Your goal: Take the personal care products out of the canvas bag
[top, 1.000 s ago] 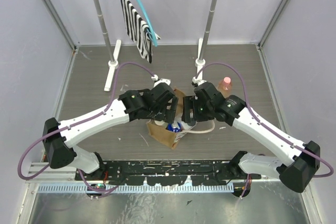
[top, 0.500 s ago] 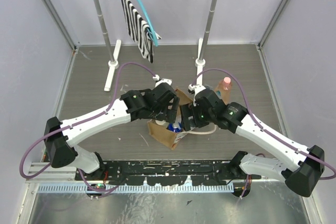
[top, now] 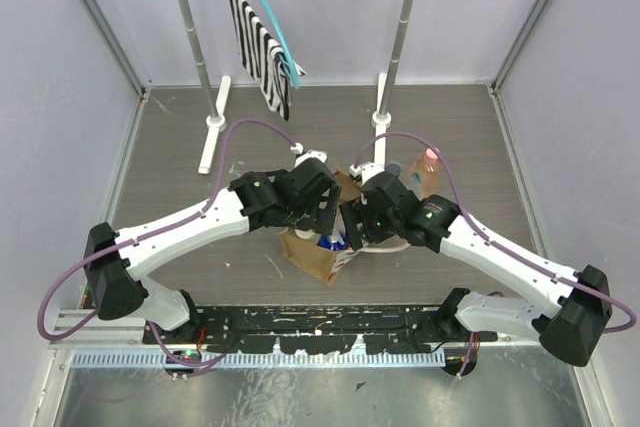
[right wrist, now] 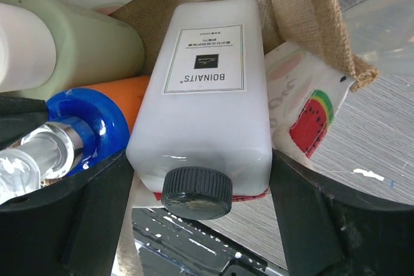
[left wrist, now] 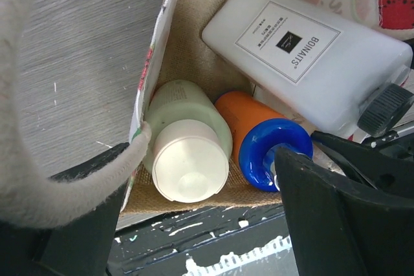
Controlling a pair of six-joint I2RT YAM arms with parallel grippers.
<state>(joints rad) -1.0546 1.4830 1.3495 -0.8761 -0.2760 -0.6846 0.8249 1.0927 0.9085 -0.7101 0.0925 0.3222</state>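
The tan canvas bag (top: 308, 253) stands tilted at the table's front middle. In the left wrist view it (left wrist: 194, 43) holds an olive-green bottle with a cream cap (left wrist: 191, 159), an orange bottle with a blue cap (left wrist: 272, 153) and a white squarish bottle with a dark cap (left wrist: 304, 56). My left gripper (left wrist: 200, 224) is open at the bag's mouth, a cream handle (left wrist: 71, 179) draped over its left finger. My right gripper (right wrist: 200, 179) is closed on the white bottle (right wrist: 204, 95), fingers close against its sides. A clear bottle end (right wrist: 39, 153) shows beside it. The peach bottle (top: 428, 163) stands on the table.
A garment rack (top: 395, 37) with a striped cloth on a blue hanger (top: 262, 42) stands at the back. Both grippers (top: 325, 215) (top: 350, 232) crowd together over the bag. A dark rail (top: 320, 322) runs along the near edge.
My right arm has turned its gripper a little in the bag's mouth, around the white bottle. My left arm has barely moved.
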